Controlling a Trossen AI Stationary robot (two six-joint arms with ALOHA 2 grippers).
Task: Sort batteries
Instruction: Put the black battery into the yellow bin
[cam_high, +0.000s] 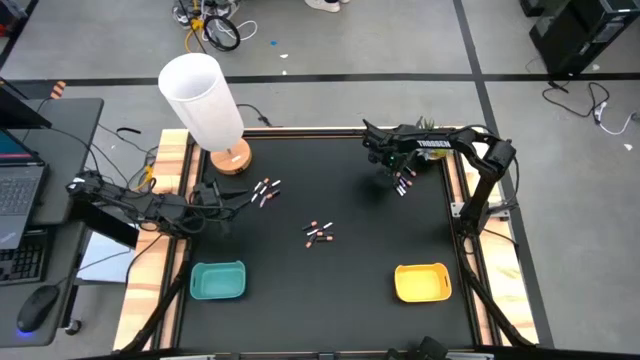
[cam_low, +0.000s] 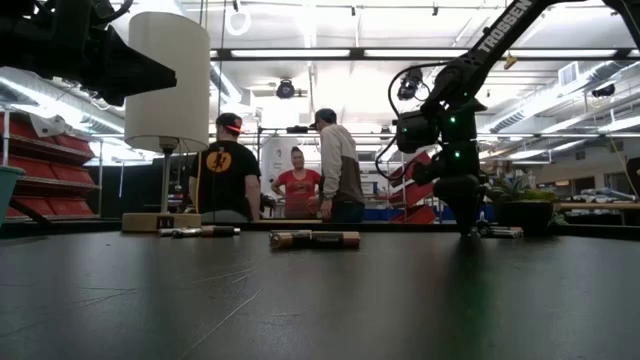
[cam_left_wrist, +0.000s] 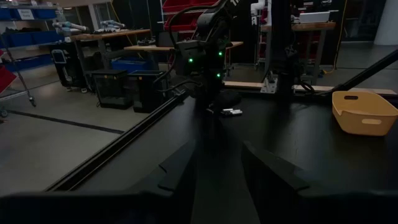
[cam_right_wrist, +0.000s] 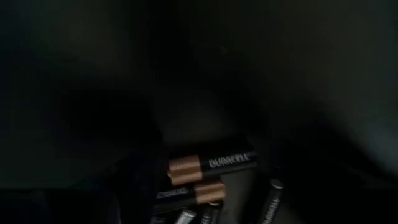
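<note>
Black matte worktop (cam_high: 350, 260), framed with pale wood at the sides. Scattered on it in three small groups, the batteries: one group (cam_high: 265, 190) near the wooden lamp base (cam_high: 230, 160), one group (cam_high: 318, 233) about the middle, one group (cam_high: 403, 184) toward the far right, directly under the right end effector (cam_high: 398, 172). Seen close in the right wrist view, dark cells with copper ends (cam_right_wrist: 211, 167) lying side by side flat on the surface, one with printed white letters; a paler one (cam_right_wrist: 185, 216) just beside them.

Right end effector lowered over that far-right group, fingers spread wide, nothing pinched between them as far as visible. In the low view, standing almost on the surface (cam_low: 462, 225), with batteries (cam_low: 500, 231) just beside it.

Left end effector (cam_high: 232, 198) stretched low over the left side of the worktop, near the lamp group; fingers (cam_left_wrist: 186, 168) apart with a gap between, holding nothing visible.

Teal tray (cam_high: 218, 281) at the near left, yellow tray (cam_high: 422, 283) at the near right, both well apart from all batteries. White lampshade (cam_high: 200, 98) at the far left.

Three persons (cam_low: 300, 185) standing in the room behind.
</note>
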